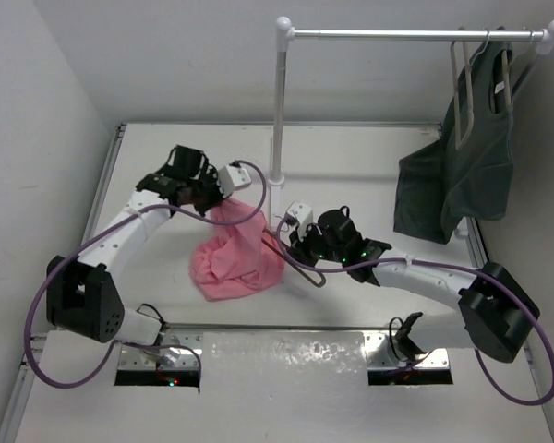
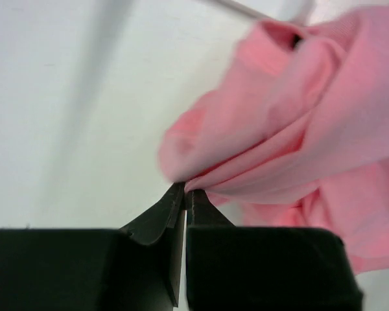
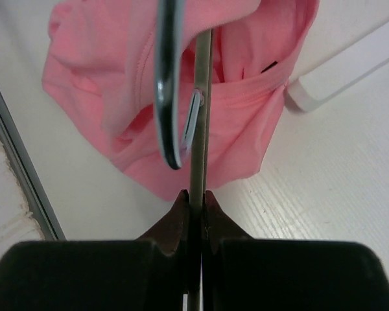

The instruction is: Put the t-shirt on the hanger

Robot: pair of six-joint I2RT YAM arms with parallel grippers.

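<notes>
Soft cloth, shiny metal, matt table
The t-shirt is matt, creased cloth; the hanger has a smooth, dull bar and a glossy silver wire hook; the table is matt, finely ribbed.

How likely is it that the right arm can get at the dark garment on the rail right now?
Probably not: nothing blocks the dark garment, but the right end effector is shut on the hanger, tucked into the pink t-shirt that the left end effector pinches.
</notes>
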